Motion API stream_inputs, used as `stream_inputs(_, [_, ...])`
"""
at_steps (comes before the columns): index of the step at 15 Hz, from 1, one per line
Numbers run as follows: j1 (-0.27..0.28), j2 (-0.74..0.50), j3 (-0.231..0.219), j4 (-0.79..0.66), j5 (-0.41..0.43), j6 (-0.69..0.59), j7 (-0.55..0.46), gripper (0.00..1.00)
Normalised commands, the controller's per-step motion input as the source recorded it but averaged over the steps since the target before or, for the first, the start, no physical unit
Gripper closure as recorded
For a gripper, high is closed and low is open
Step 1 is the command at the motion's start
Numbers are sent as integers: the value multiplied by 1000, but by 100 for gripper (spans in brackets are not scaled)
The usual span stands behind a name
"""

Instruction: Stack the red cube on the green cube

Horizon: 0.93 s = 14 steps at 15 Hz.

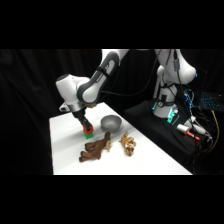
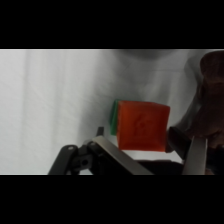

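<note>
Claw (image 2: 150, 150) open at red cube (image 2: 142, 125), sitting atop green cube (image 2: 114, 117) on desk (image 1: 150, 160), beside grey bowl (image 1: 111, 122). Rigid, light; grip flat opposite faces.

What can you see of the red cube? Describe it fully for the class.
The red cube is a small, plain orange-red block with matte faces and a faint mark on the side facing the wrist camera. It sits between the gripper fingers, directly over the green cube, whose edge peeks out behind it. In the side view it appears stacked on the green one.
</note>
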Motion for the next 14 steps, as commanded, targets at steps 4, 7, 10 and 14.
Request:
stream_inputs(4, [28,-223,-35,45,-80,-300,-59,0])
stream_inputs(7, [-17,-377,15,-101,7,-314,-155,0])
stream_inputs(10, [-3,-445,25,-162,44,-269,-155,0])
stream_inputs(14, [47,-382,8,-124,41,-229,-100,0])
